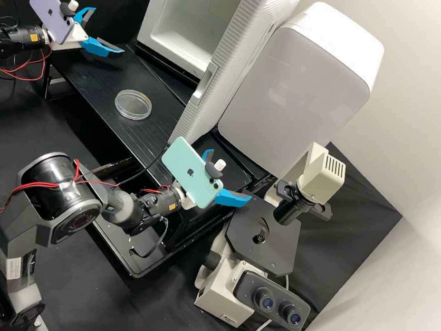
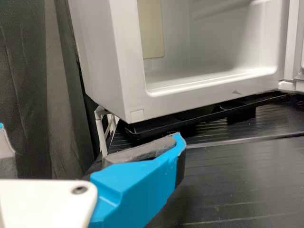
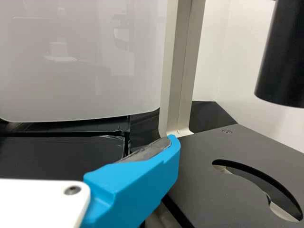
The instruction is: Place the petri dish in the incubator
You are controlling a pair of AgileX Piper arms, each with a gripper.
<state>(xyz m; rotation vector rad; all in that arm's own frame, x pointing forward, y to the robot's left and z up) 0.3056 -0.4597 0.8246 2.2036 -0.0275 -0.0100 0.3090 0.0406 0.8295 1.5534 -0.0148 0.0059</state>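
Note:
A clear round petri dish [image 1: 132,104] lies flat on the raised black bench, in front of the white incubator [image 1: 187,18]. The incubator's ribbed door [image 1: 233,55] stands swung open and its white chamber [image 2: 199,71] is bare. My left gripper [image 1: 107,30] hovers open above the bench's far left end, up and to the left of the dish, with nothing held; one blue finger [image 2: 142,175] points toward the incubator's lower corner. My right gripper [image 1: 228,177] is open and holds nothing, off the bench's near right end; its blue finger [image 3: 137,180] hangs over the microscope stage [image 3: 228,161].
A large white housing [image 1: 304,84] stands to the right of the open door. A white microscope [image 1: 248,291] with a black stage sits at the lower right on black cloth. Dark curtain hangs behind the left arm. Red and black cables trail from both arms.

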